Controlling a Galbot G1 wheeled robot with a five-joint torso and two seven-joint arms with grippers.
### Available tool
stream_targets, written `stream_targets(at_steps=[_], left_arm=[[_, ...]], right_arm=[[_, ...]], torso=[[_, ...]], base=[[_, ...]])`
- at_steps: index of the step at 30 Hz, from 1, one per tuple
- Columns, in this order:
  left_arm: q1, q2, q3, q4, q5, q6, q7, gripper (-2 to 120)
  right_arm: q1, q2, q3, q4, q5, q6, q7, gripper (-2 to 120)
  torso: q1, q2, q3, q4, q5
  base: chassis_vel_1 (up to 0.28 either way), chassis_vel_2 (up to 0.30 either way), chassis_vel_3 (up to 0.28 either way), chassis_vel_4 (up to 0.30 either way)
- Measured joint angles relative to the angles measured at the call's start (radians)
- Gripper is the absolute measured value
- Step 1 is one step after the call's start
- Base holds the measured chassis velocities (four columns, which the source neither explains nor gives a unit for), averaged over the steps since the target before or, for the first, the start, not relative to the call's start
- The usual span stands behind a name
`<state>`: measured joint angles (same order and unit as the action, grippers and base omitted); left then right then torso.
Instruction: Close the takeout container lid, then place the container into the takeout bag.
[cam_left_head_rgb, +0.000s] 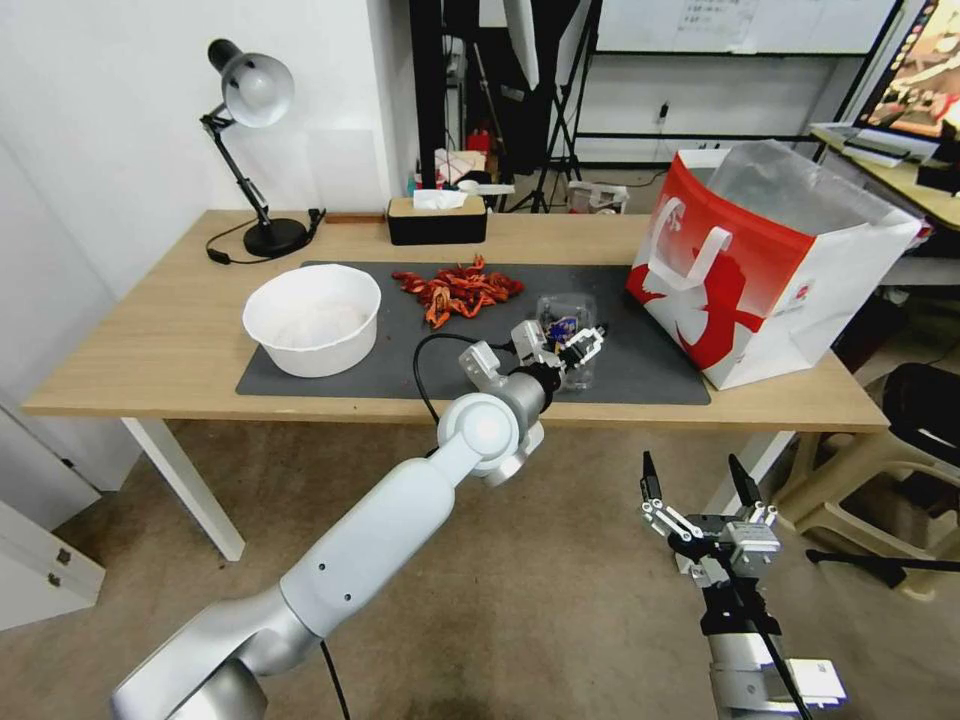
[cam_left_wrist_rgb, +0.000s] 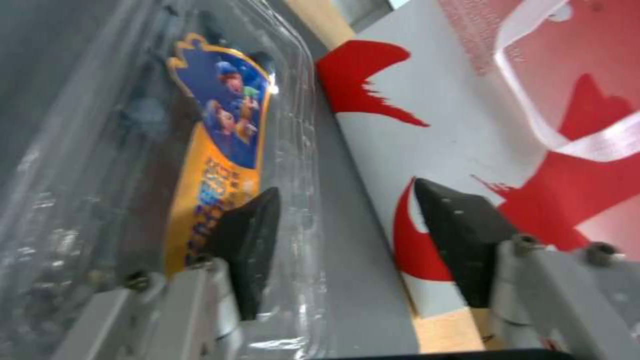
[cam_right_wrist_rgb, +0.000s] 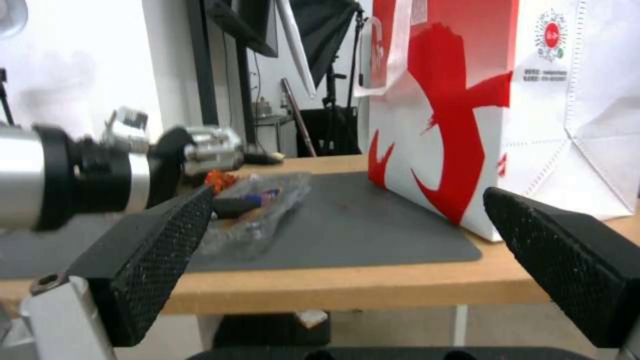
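left gripper (cam_left_head_rgb: 570, 345): jaws half open, closing, one finger (cam_left_wrist_rgb: 250, 250) pressed on container (cam_left_head_rgb: 568, 330), nothing clasped. container lies right of mat centre, beside bag (cam_left_head_rgb: 765, 265). right gripper (cam_left_head_rgb: 700, 485): moving wide open, lower right.

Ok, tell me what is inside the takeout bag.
Inside the takeout bag, a clear plastic liner rises above its open top. The bag's walls and the liner hide the interior, so its contents cannot be seen.
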<state>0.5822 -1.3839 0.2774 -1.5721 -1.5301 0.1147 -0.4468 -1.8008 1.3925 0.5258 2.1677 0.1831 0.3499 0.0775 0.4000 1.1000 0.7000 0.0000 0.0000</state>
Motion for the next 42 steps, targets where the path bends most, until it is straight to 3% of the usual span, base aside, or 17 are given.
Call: stream_targets(at_steps=[8,14,17,20,26,31,34,42], left_arm=[[-0.009,0.005,-0.001,0.001,0.007,0.009,-0.030,24],[-0.010,0.005,0.004,-0.001,0.017,0.015,-0.039,1],[-0.009,0.005,0.006,-0.001,0.022,0.015,-0.040,0],[-0.010,0.006,0.009,-0.001,0.027,0.014,-0.041,0],[-0.012,0.010,0.009,0.000,0.028,0.012,-0.043,0],[-0.014,0.015,0.007,0.000,0.028,0.010,-0.045,0],[-0.015,0.019,0.005,0.001,0.028,0.010,-0.045,0],[-0.010,0.022,0.000,0.008,0.031,0.008,-0.044,0]], right_arm=[[0.058,-0.068,0.007,0.044,0.131,-0.079,-0.005,100],[0.175,-0.175,0.030,0.070,0.420,-0.187,-0.010,100],[0.220,-0.209,0.034,0.065,0.527,-0.224,0.001,100],[0.305,-0.261,0.030,0.028,0.737,-0.291,0.041,100],[0.450,-0.316,-0.004,-0.066,0.961,-0.383,0.105,100],[0.566,-0.335,-0.039,-0.130,1.040,-0.441,0.149,100],[0.684,-0.348,-0.077,-0.196,1.113,-0.523,0.192,100],[0.838,-0.365,-0.154,-0.324,1.146,-0.709,0.256,100]], torso=[[0.000,0.000,0.000,0.0000,0.0001],[0.000,0.000,0.000,0.0001,0.0002],[0.000,0.000,0.000,0.0000,-0.0001],[0.000,0.000,0.000,-0.0001,0.0001],[0.000,0.000,0.000,-0.0002,0.0002],[0.000,0.000,0.000,0.0000,0.0001],[0.000,0.000,0.000,0.0002,0.0002],[0.000,0.000,0.000,0.0000,0.0000]], base=[[0.000,0.000,0.000,0.000],[0.000,0.000,0.000,0.000],[0.000,0.000,0.000,0.000],[0.000,0.000,0.000,0.000],[0.000,0.000,0.000,0.000],[0.000,0.000,0.000,0.000],[0.000,0.000,0.000,0.000],[0.000,0.000,0.000,0.000]])
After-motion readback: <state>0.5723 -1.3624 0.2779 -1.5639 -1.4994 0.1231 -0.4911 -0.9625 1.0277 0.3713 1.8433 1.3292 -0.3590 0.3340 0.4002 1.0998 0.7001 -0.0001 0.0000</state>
